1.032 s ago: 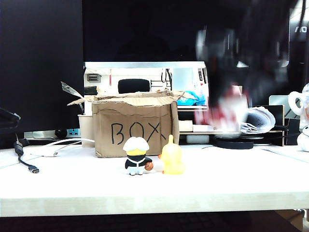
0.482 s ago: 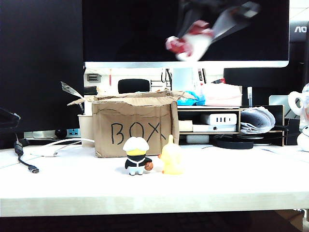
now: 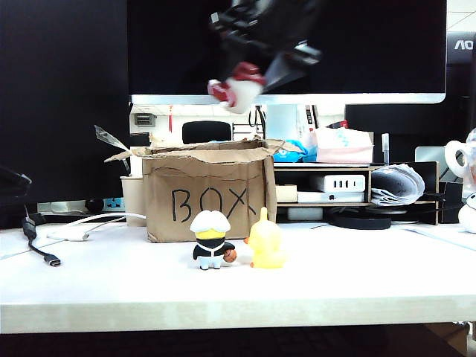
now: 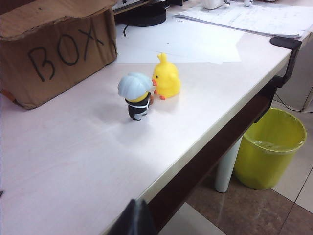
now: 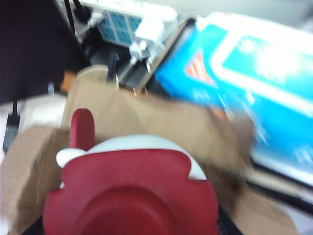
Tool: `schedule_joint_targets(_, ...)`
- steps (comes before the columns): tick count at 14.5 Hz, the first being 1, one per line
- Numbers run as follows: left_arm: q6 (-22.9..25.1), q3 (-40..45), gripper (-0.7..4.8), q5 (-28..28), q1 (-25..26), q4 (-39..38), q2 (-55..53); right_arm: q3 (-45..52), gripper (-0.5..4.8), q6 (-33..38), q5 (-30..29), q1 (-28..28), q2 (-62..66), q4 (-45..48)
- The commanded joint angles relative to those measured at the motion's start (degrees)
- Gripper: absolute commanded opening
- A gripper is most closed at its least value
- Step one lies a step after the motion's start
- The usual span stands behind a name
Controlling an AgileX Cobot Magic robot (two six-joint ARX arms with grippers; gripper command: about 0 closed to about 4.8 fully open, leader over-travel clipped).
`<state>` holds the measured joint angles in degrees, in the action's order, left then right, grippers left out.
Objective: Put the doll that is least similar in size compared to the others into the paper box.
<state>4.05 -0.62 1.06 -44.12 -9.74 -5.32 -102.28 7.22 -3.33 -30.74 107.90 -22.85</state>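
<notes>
The pale table (image 3: pixel 357 286) fills the bottom of the exterior view, its front edge nearest and bare. A little back from that edge, at centre, stand the white-haired figure (image 3: pixel 210 239) in black and, just beside it on the right, the yellow duck (image 3: pixel 265 241). At the left edge a black cable (image 3: pixel 37 245) trails over the top, with a white cable (image 3: pixel 89 222) lying behind it.

Behind the two small figures sits the box (image 3: pixel 204 192), brown card with torn flaps and "BOX" written across its front. To the right of it, further back, a low shelf (image 3: pixel 349 186) holds a white power strip and a roll of papers, with a tissue pack on top. A big dark monitor (image 3: pixel 372 52) closes off the upper part of the frame.

High at upper centre, above the box, the right gripper (image 3: pixel 249 63) comes in blurred with the doll (image 3: pixel 234 88) hanging from it. The jaws stand fairly wide around the doll. From that wrist, the doll's dark red cap (image 5: pixel 132 196) fills the near part of the frame, with the box flaps beneath it.

The left gripper (image 4: pixel 134 220) shows only as a dark tip off the front of the table, and it is shut. Past the table edge a yellow-green bin (image 4: pixel 269 147) stands on a brown tiled floor.
</notes>
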Motion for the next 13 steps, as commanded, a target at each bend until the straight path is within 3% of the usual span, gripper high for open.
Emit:
schedule_joint_targets(1,0.04,0.09,-0.05,-0.24,-0.02,-1.14,-0.02,-6.58,2.16,0.24,-0.26,-1.18,3.69,-3.15)
schedule_joint_targets(3,0.02,0.09,-0.05,-0.22,-0.02,-1.14,-0.02,-6.75,2.16,0.24,0.44,-1.2,4.39,-4.66)
schedule_joint_targets(4,0.02,0.09,-0.05,-0.22,-0.02,-1.11,0.0,-6.73,2.46,0.22,0.22,-1.2,4.83,-4.9)
schedule_joint_targets(5,0.02,0.09,-0.05,-0.24,-0.02,-1.11,0.0,-6.73,3.29,-0.02,-0.02,-1.18,4.85,-5.31)
schedule_joint_targets(8,0.04,0.09,-0.05,-0.22,-0.02,-1.11,0.0,-6.73,4.1,-0.17,-0.02,-1.18,4.85,-5.7)
schedule_joint_targets(9,0.02,0.09,-0.05,-0.22,-0.02,-1.11,0.0,-6.73,4.73,-0.17,-0.33,-1.18,4.85,-5.88)
schedule_joint_targets(13,0.04,0.09,-0.05,-0.24,-0.02,-1.11,0.0,-6.73,4.79,-0.15,-0.72,-1.2,4.81,-6.56)
